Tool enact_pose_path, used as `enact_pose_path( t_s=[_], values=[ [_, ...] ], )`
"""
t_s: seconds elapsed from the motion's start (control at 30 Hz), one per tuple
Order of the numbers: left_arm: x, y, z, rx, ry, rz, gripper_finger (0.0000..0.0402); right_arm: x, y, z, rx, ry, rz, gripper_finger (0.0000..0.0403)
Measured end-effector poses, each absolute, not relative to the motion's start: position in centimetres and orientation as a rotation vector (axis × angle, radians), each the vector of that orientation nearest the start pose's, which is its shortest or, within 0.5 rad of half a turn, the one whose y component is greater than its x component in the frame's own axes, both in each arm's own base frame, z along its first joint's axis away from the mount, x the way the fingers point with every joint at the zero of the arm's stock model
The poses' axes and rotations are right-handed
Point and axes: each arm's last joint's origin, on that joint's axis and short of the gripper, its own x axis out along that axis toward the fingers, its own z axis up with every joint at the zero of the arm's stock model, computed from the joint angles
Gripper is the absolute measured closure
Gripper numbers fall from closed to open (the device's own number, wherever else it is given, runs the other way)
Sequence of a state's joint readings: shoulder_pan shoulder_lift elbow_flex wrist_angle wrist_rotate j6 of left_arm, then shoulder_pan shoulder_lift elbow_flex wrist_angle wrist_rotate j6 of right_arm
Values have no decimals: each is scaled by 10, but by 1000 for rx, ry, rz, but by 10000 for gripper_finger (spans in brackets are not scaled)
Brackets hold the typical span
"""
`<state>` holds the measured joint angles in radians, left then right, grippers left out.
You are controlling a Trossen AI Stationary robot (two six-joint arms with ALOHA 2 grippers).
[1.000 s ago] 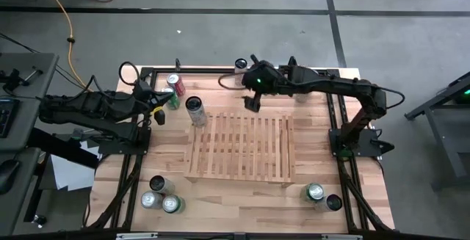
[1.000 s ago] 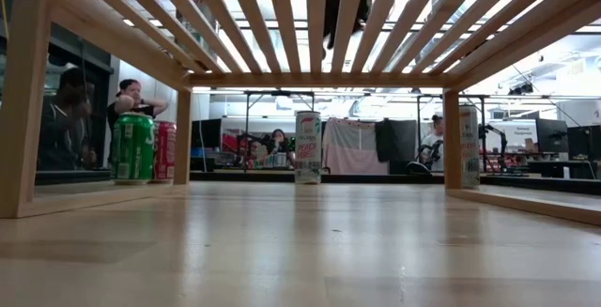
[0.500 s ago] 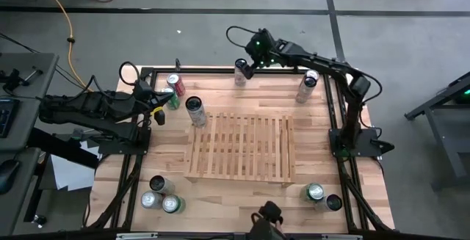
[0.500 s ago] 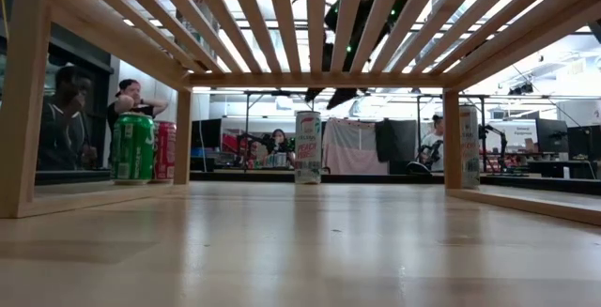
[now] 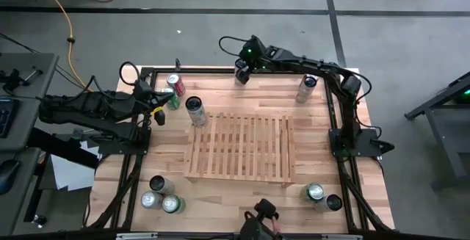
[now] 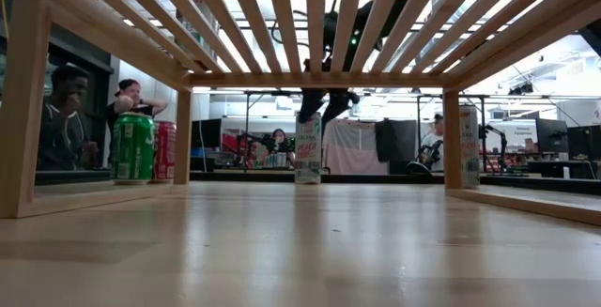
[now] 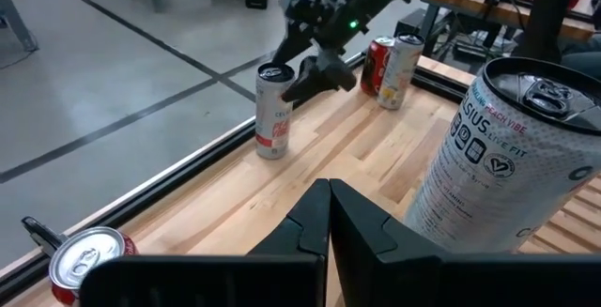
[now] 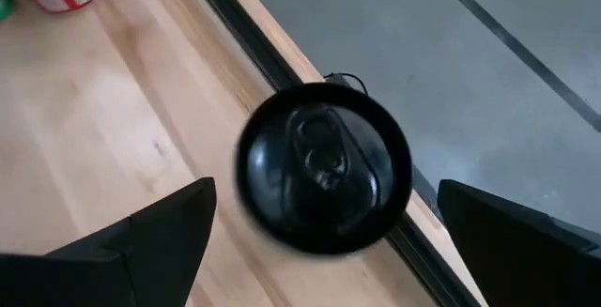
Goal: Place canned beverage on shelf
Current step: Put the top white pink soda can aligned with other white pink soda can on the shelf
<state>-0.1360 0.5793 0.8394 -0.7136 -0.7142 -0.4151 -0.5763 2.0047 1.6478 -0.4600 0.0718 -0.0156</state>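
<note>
Since a moment ago, my right pincer (image 5: 241, 73) has dropped over the black-topped white can (image 5: 241, 70) at the surface's far edge, fingers spread wide, gripping nothing. The left pincer (image 7: 329, 215) is sitting closed. The slatted shelf (image 5: 241, 149) is lying mid-surface.

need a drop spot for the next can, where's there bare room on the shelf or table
The slatted shelf top is bare except for a black-topped can at its far-left corner. The tabletop strips on either side of it are free too. Crowded: the near-left corner's three cans, the near-right pair, and the far edge, where the open right gripper straddles a black-topped can.
</note>
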Motion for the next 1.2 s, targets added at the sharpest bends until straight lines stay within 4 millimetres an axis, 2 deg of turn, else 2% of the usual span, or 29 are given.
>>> enact_pose_path(
  t_s=[0.13, 0.27, 0.37, 0.5, 0.63, 0.73, 0.93, 1.07, 1.2],
  values=[
    [103, 5, 330, -203, 294, 644, 401, 377, -250, 233, 231, 809, -623, 14],
    [103, 5, 330, -207, 292, 645, 401, 378, -251, 233, 234, 788, -624, 30],
    [103, 5, 330, -208, 291, 645, 401, 379, -252, 234, 249, 772, -634, 77],
    [103, 5, 330, -209, 289, 645, 401, 379, -251, 234, 265, 764, -626, 173],
    [103, 5, 331, -214, 279, 644, 401, 376, -244, 244, 261, 769, -561, 173],
    [104, 5, 332, -221, 264, 640, 401, 370, -230, 272, 222, 734, -528, 173],
    [104, 5, 340, -179, 233, 617, 398, 337, -181, 353, 137, 618, -470, 173],
    [98, 6, 361, -147, 188, 601, 375, 307, -133, 407, 102, 490, -399, 173],
    [87, 6, 390, -169, 112, 545, 330, 285, -87, 433, 124, 447, -298, 173]
  ],
)
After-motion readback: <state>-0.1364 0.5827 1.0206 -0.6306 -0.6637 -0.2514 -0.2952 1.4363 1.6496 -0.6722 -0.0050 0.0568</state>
